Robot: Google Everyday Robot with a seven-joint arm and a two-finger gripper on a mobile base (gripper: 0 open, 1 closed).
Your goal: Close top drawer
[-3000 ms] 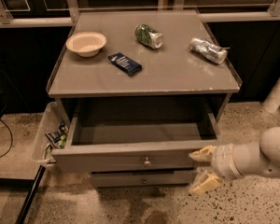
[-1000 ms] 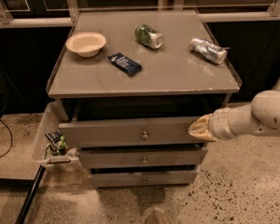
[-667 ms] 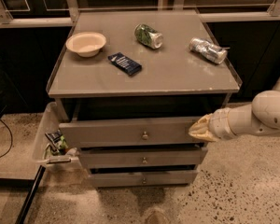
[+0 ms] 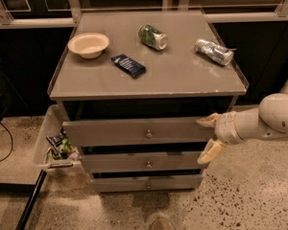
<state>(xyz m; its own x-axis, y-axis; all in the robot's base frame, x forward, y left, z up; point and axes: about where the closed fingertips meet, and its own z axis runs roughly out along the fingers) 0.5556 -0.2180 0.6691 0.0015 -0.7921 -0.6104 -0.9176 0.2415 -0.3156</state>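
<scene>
The top drawer (image 4: pixel 134 131) is a wide grey drawer front with a small round metal knob (image 4: pixel 148 134) at its centre. It sits pushed in under the cabinet top, with none of its interior showing. My gripper (image 4: pixel 209 137) is at the drawer front's right end, just off its edge. Its two pale fingers are spread apart, one (image 4: pixel 207 121) level with the drawer's top edge and one (image 4: pixel 209 153) below the drawer. It holds nothing.
On the cabinet top (image 4: pixel 182 75) lie a cream bowl (image 4: pixel 89 44), a dark blue packet (image 4: pixel 128 64), a green can (image 4: pixel 152 36) and a crushed silver can (image 4: pixel 214 51). Two narrower drawers (image 4: pixel 146 164) sit below. A clear side bin (image 4: pixel 53 145) with packets hangs at the left.
Three seconds ago the drawer stood wide open; by one second ago it was pushed in. Since then my gripper has stayed in about the same place and its fingers have spread.
</scene>
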